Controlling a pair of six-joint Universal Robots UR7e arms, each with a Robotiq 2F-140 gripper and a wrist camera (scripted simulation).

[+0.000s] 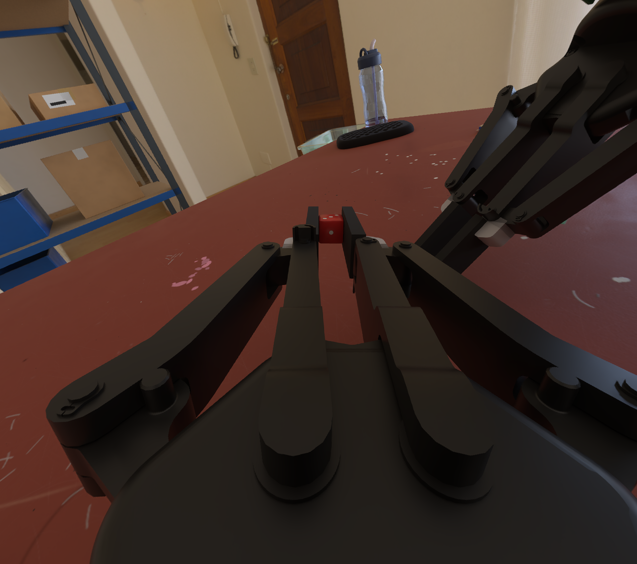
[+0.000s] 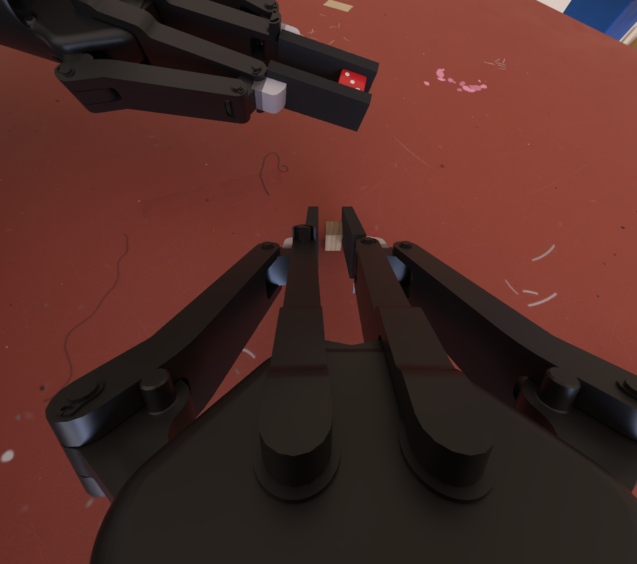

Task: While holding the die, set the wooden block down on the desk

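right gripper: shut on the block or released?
Cannot tell. The block touches one finger; a thin gap shows at the other.

Red die point(image 1: 330, 228) w/ white pips, pale wood block point(image 2: 333, 235), red-brown desk point(image 2: 448, 185).

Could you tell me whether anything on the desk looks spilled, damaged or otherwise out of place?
The desk is worn: a pink splatter beyond the left pincer, pale scratches, and a dark thread. The wooden block touches only one finger of the right pincer.
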